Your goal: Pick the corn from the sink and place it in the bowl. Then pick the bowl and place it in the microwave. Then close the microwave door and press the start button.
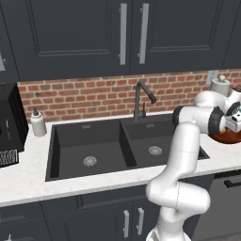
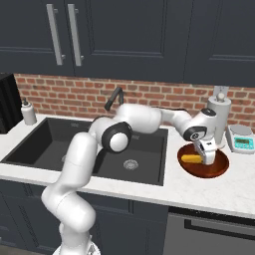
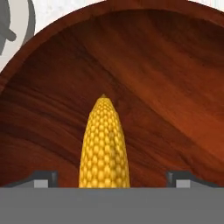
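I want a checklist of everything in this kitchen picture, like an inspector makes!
Surface: white counter, brick wall behind.
Job's things: corn lies in the bowl, right of the sink; both basins hold nothing but drains.
Clutter: soap bottle left of sink; scale and paper-towel holder near bowl; black appliance at far left.
Gripper: over the bowl, fingers spread wide either side of the corn, not touching it.
Cables: nothing seen.
Surroundings: dark cabinets above and below, faucet.
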Controlling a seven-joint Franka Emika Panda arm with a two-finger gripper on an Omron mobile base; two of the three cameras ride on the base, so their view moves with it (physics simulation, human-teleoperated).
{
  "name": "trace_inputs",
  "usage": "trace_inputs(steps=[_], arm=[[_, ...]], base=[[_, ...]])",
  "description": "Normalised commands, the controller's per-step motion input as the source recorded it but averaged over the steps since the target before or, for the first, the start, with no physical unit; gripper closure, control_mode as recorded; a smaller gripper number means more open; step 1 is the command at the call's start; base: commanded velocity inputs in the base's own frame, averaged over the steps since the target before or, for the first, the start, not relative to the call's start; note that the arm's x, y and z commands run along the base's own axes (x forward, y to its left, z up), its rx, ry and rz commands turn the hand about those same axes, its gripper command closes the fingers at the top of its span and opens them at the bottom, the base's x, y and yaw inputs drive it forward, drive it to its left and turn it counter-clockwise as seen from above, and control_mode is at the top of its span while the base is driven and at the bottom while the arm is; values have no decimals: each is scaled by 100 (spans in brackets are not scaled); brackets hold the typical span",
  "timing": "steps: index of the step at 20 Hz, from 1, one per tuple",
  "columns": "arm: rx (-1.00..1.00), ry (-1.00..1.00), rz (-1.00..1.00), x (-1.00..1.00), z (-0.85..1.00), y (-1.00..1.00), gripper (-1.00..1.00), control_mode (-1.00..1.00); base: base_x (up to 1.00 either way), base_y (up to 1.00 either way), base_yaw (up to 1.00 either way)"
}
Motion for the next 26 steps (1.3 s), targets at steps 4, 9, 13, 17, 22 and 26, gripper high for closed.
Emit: trace_inputs(steps=[4,9,13,17,22,26], arm=[[1,-1,-6,-53,17,0,-100,-100],[4,-3,-11,-66,0,0,-100,-100],[8,-8,-16,-24,0,-3,-100,-100],[14,-7,-15,-26,-1,-12,-100,-100],[5,-1,-9,-15,0,-14,-100,-100],[0,0,-1,0,-4,-1,-100,-100]], base=[[0,0,0],[0,0,0],[0,0,0],[0,0,0],[0,0,0],[0,0,0]])
